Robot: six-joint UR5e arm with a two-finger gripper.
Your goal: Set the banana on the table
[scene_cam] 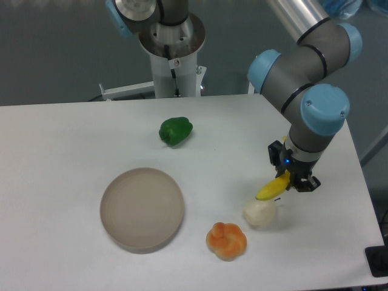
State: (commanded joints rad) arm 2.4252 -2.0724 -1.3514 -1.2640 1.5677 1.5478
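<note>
Banana point(272, 188), pinched in the closed gripper point(290, 180), hangs just above the garlic bulb point(260, 213); it likely needs lowering onto bare table point(60, 151) beside the bulb, then releasing.

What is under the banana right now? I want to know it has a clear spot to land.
The banana, held in the gripper, hangs over the whitish bulb and bare table. Whether banana and bulb touch cannot be told; the tabletop beneath the bulb is covered.
</note>
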